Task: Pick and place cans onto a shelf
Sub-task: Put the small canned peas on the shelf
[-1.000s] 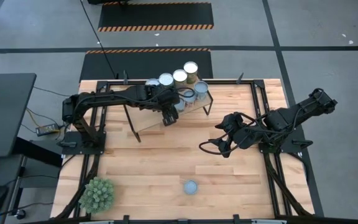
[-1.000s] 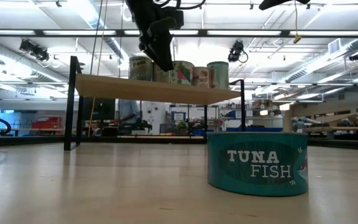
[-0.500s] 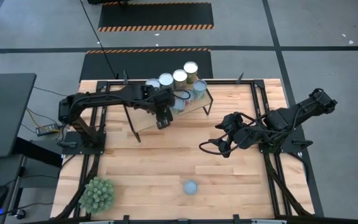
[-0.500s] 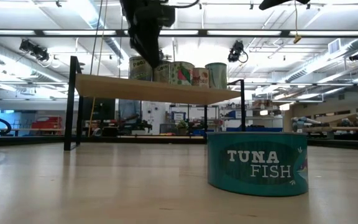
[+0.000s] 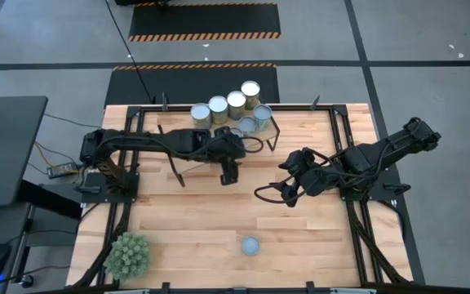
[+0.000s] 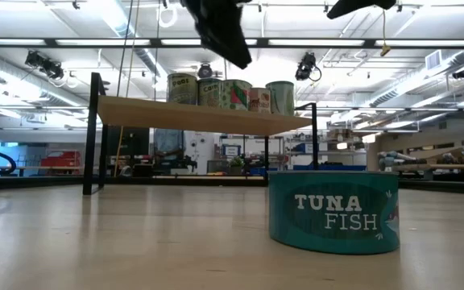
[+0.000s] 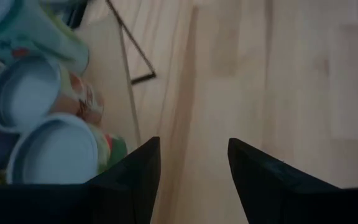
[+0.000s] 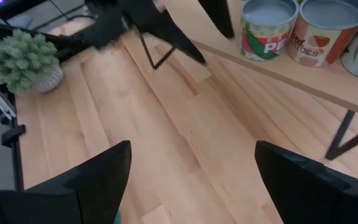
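The one can left off the shelf, a squat teal tin labelled tuna fish [image 6: 333,211], sat alone on the wooden tabletop [image 5: 202,220], well clear of both sets of jaws. It looked rigid, fairly light and smooth-sided, so gripping across its low wall seemed safest. The left gripper [image 7: 191,165], apart and empty, hung just beside the light-wood shelf [image 6: 200,118] holding seven cans [image 5: 227,110]. The right gripper [image 8: 191,174] stood wide apart, empty.

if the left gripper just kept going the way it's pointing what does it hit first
Probably the bare tabletop. The left gripper is open and empty, and its wrist view shows only wood between the fingers; the cans on the shelf sit off to one side.
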### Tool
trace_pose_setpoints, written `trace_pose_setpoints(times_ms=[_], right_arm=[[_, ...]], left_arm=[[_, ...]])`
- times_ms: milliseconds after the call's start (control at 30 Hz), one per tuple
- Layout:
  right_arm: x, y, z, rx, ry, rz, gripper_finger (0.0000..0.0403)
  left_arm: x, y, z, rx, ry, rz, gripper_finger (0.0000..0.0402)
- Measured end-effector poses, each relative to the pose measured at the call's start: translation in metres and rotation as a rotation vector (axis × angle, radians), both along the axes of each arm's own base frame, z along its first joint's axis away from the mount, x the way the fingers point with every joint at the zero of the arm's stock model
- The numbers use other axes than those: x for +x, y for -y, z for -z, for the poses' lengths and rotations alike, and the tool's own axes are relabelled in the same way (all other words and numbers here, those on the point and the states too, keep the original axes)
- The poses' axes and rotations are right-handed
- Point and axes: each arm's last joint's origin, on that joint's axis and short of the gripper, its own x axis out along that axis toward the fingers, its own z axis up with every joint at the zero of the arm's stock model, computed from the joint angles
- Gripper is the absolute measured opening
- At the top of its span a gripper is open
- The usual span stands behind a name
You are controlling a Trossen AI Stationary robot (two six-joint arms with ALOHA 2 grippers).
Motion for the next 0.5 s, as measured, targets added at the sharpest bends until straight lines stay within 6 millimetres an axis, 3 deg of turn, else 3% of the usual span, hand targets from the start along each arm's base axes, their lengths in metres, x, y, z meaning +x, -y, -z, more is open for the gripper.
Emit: trace_pose_setpoints(times_ms=[333,500], right_arm=[[0.002,-0.001,-0.002,0.017,0.034,0.002,0.0348],[0.002,-0.001,-0.002,0.019,0.035,0.004,0.0348]], left_arm=[[0.014,-0.012,0.027,0.020,-0.062,-0.120,0.0192],[0.015,-0.017,0.030,0.028,-0.065,-0.141,0.0192]])
